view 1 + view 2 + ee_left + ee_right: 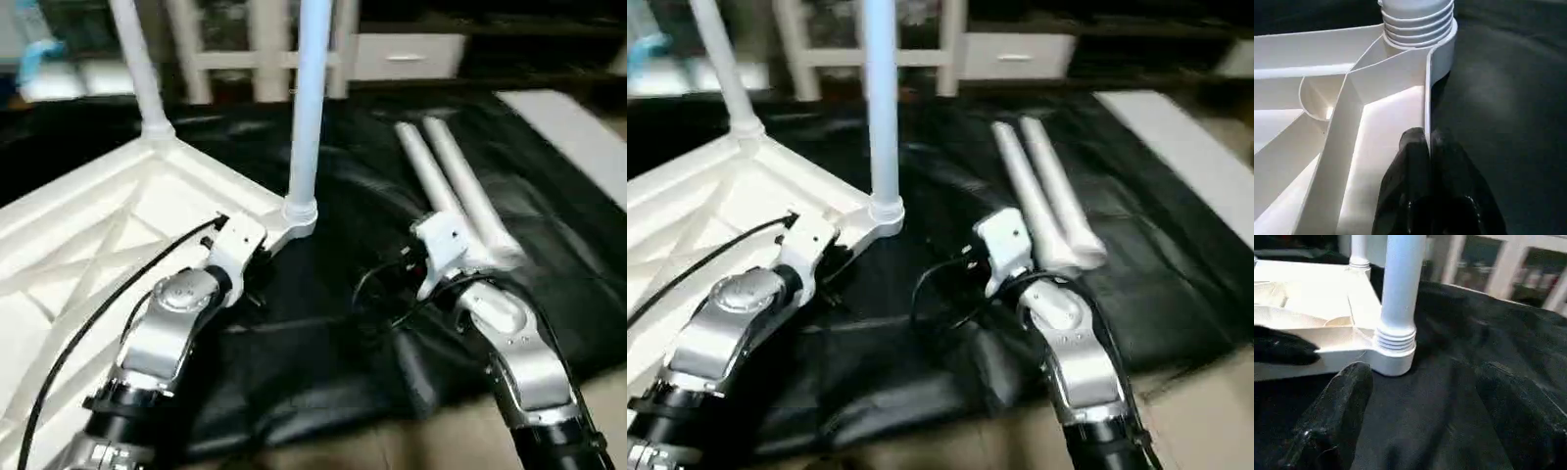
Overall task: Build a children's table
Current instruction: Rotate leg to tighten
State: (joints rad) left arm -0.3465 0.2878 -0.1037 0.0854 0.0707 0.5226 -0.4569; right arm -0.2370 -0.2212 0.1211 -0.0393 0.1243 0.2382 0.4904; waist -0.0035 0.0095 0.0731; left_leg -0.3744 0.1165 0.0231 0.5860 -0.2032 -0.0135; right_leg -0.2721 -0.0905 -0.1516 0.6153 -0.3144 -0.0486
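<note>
Nearest the camera, the two silver forearms fill the lower part of the head views. The left gripper (pixel 1427 147) sits at lower centre-left, its fingers pinched narrow on the thin edge wall of the white plastic square table top (pixel 88 245), which lies upside down at the left of the frame on the black cloth (pixel 323 352) covering the worktop. Two tapered white tube legs already stand in corner sockets: the near standing leg (pixel 312 98) at upper centre, the far standing leg (pixel 137 69) at upper left.

The right gripper (pixel 1420 416) has its fingers spread wide and holds nothing. The two loose white tube legs (pixel 451 186) lie side by side just beyond that wrist, right of centre, long axes running from there up and left toward the top of the frame. The right arm is clearly the nearer to them. Yet its fingers point left toward the near standing leg's socket, so reaching a loose leg likely needs the wrist turned back right.
</note>
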